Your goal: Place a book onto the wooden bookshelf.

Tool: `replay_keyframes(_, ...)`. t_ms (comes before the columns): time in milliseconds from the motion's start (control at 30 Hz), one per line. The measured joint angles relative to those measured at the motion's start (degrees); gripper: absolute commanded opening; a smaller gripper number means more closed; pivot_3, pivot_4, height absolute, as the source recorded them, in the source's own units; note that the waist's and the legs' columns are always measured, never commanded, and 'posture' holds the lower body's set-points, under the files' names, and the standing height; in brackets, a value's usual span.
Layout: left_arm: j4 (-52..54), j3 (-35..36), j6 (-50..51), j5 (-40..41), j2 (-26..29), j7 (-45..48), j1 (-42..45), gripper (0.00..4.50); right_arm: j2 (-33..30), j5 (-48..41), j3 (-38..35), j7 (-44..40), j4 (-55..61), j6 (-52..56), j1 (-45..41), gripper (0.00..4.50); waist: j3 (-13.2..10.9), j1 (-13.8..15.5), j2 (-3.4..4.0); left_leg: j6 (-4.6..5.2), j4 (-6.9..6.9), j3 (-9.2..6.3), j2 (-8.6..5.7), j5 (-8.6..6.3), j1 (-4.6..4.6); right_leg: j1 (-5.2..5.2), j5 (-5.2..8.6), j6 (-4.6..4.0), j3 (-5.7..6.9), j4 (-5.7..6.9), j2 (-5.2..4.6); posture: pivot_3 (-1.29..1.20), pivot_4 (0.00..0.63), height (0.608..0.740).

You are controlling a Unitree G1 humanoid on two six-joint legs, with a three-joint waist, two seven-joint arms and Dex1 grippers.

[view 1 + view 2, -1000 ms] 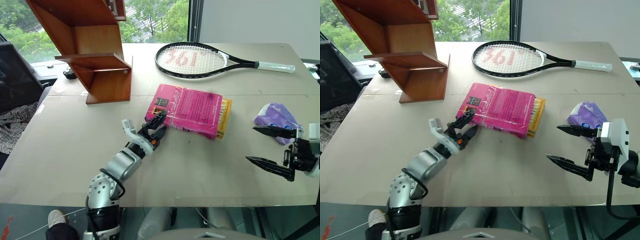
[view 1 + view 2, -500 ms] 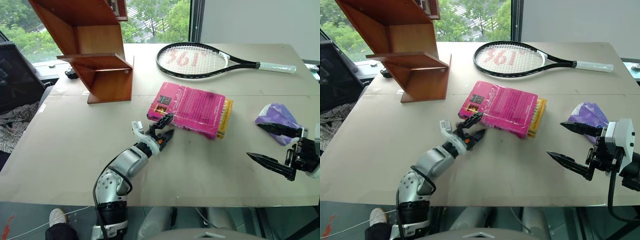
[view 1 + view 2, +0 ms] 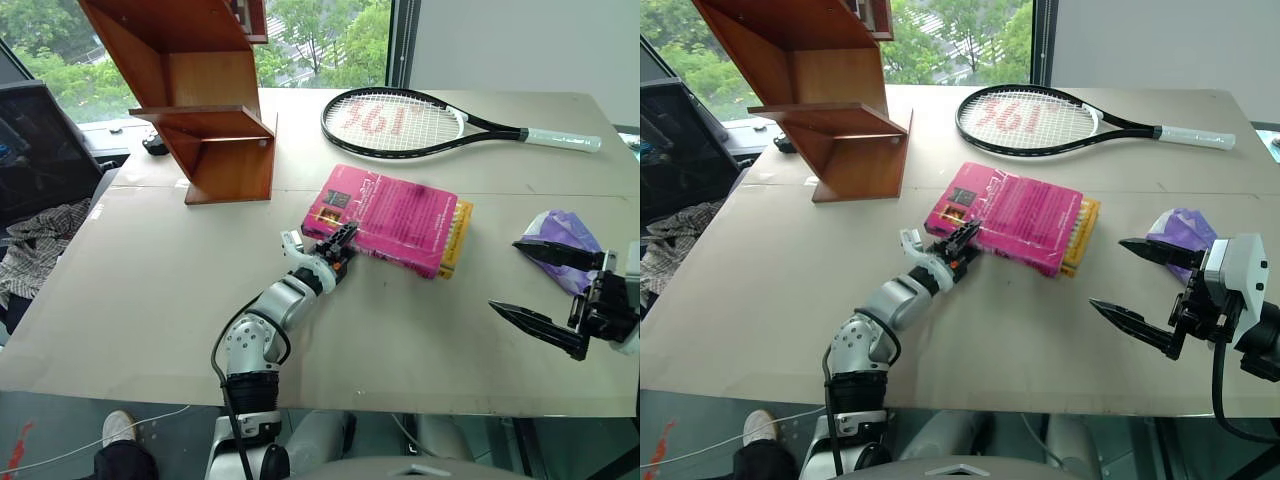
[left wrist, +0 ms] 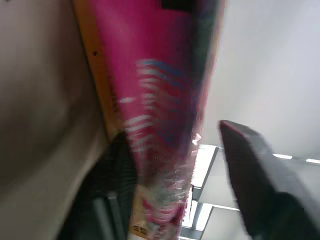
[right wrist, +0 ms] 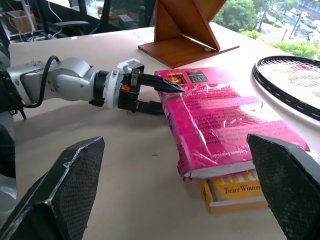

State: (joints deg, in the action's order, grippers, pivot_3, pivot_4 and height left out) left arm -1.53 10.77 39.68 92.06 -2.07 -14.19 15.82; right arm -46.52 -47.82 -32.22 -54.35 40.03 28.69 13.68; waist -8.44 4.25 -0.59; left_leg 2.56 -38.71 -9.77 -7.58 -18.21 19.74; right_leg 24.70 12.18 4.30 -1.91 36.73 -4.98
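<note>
Left gripper (image 3: 342, 247) is at the near-left corner of the book (image 3: 395, 218), one finger (image 5: 159, 83) lying on top of the pink cover, the other (image 5: 149, 107) below, at the book's edge. In the left wrist view the pink cover runs up between the two fingers, so the jaws bracket the corner. Top finger touches the cover; can't tell whether the lower one bears on the book, so a firm clamp can't be confirmed.

The book lies flat on the table (image 3: 150, 280), stacked on a yellow-orange book (image 5: 235, 187) whose spine and page edge stick out on the side away from the left gripper. Its small dark square picture sits just beside the left gripper's tips.

Wooden bookshelf (image 3: 200, 110) stands beyond the left gripper and to its left, well apart from the book, at the table's far-left part. Nothing pink on its visible tiers.

Right gripper (image 3: 1152, 300) hovers off to the right of the book, well apart from it, jaws spread wide, holding nothing. Purple tissue pack (image 3: 556, 238) lies on the table just behind its upper finger; contact can't be judged.

Tennis racket (image 3: 400, 122) lies flat beyond the book, head toward the bookshelf side, white handle pointing to the right.
</note>
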Motion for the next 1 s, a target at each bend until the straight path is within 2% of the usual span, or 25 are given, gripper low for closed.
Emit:
replay_keyframes(67,1.5,0.8,0.7,0.4,0.5,0.8,-1.1,0.27,0.0,0.1,0.2,0.3,0.0,-0.1,-0.1,4.5,0.0,-0.2,-0.01,0.0,0.0,0.0,0.0,0.0,0.0,0.01,0.0,0.0,-0.01,0.0,0.01,0.0,0.15,0.74)
replay_keyframes(200,6.0,1.9,1.5,0.1,3.4,3.0,-4.5,0.14,0.1,0.8,1.8,0.4,-0.4,-0.6,-1.0,4.5,-0.1,-0.7,-0.09,-0.03,0.03,0.03,0.06,-0.01,0.01,0.09,0.0,0.0,-0.08,0.0,0.08,0.0,0.15,0.74)
replay_keyframes(300,12.7,4.9,0.8,-0.8,8.2,6.4,-5.7,0.14,0.5,1.4,4.2,0.3,-2.0,-1.6,-3.0,4.5,-0.1,-0.8,-0.23,-0.05,0.04,0.01,0.1,-0.03,0.04,0.11,0.0,-0.01,-0.03,-0.01,0.11,0.0,0.15,0.74)
replay_keyframes(367,17.2,5.7,0.5,-2.4,12.2,8.3,-5.6,0.14,0.9,2.0,5.5,0.2,-2.9,-2.3,-4.3,4.5,-0.2,-0.7,-0.29,-0.06,0.04,0.02,0.09,-0.03,0.05,0.1,0.0,-0.01,-0.02,-0.03,0.11,0.0,0.15,0.74)
replay_keyframes(500,27.0,5.3,1.1,-14.1,27.3,11.8,1.3,0.14,2.1,3.7,9.9,-0.2,-7.3,-4.4,-10.3,4.5,-0.3,-0.2,-0.41,-0.05,0.05,-0.03,0.04,-0.03,0.08,0.07,0.0,-0.02,0.08,-0.08,0.09,0.0,0.15,0.74)
replay_keyframes(533,27.5,5.1,1.2,-14.9,28.7,12.2,2.5,0.14,2.3,3.8,10.1,-0.3,-7.7,-4.5,-10.8,4.5,-0.3,-0.2,-0.41,-0.05,0.05,-0.04,0.04,-0.03,0.09,0.08,-0.01,-0.02,0.09,-0.1,0.09,0.0,0.15,0.74)
replay_keyframes(600,29.7,0.9,3.6,-23.3,41.0,17.8,10.5,0.14,3.3,3.9,11.7,-0.8,-10.4,-5.7,-14.5,4.5,-0.5,-0.4,-0.64,-0.06,0.16,-0.08,0.06,-0.03,0.12,0.13,-0.04,-0.09,0.14,-0.16,0.26,0.0,0.15,0.74)
replay_keyframes(633,30.1,0.5,3.8,-24.6,42.5,18.6,12.0,0.14,3.4,3.9,11.7,-0.9,-10.9,-5.8,-15.1,4.5,-0.4,-0.5,-0.61,-0.06,0.18,-0.07,0.05,-0.03,0.11,0.12,-0.04,-0.08,0.13,-0.17,0.34,0.0,0.15,0.74)
replay_keyframes(700,31.8,-5.7,3.5,-37.3,54.0,22.2,21.0,0.14,4.4,3.8,12.5,-1.4,-13.7,-6.8,-18.9,4.5,-0.6,-0.8,-0.78,-0.08,0.35,-0.06,0.11,-0.04,0.12,0.14,-0.09,-0.14,0.11,-0.37,0.41,0.0,0.15,0.74)
replay_keyframes(767,31.2,-9.8,1.2,-48.2,61.7,25.9,26.9,0.14,5.2,3.6,12.7,-1.4,-15.3,-7.3,-21.7,4.5,-0.6,-1.5,-0.68,-0.08,0.48,-0.03,0.13,-0.04,0.11,0.17,-0.09,-0.15,0.06,-0.53,0.41,0.0,0.15,0.74)
replay_keyframes(833,28.5,-15.8,-5.6,-62.7,70.2,33.1,32.8,0.14,6.1,3.2,13.0,-1.2,-17.1,-7.7,-24.6,4.5,-0.6,-2.3,-0.65,-0.1,0.65,-0.05,0.22,-0.05,0.19,0.24,-0.11,-0.18,0.1,-0.74,0.4,0.0,0.15,0.74)
replay_keyframes(900,24.7,-20.5,-11.9,-74.1,76.0,40.9,37.4,0.14,6.7,2.5,13.3,-0.7,-18.3,-7.6,-27.8,4.5,-0.7,-2.8,-0.49,-0.1,0.79,-0.08,0.23,-0.05,0.23,0.32,-0.11,-0.18,0.14,-0.84,0.42,0.0,0.15,0.74)
replay_keyframes(1000,18.2,-25.2,-17.9,-85.1,80.2,51.6,42.2,0.14,7.8,0.8,13.5,-0.2,-19.3,-7.5,-31.7,4.5,-0.7,-3.4,-0.49,-0.11,0.84,-0.2,0.26,-0.05,0.46,0.54,-0.11,-0.18,0.29,-0.81,0.36,0.0,0.15,0.74)
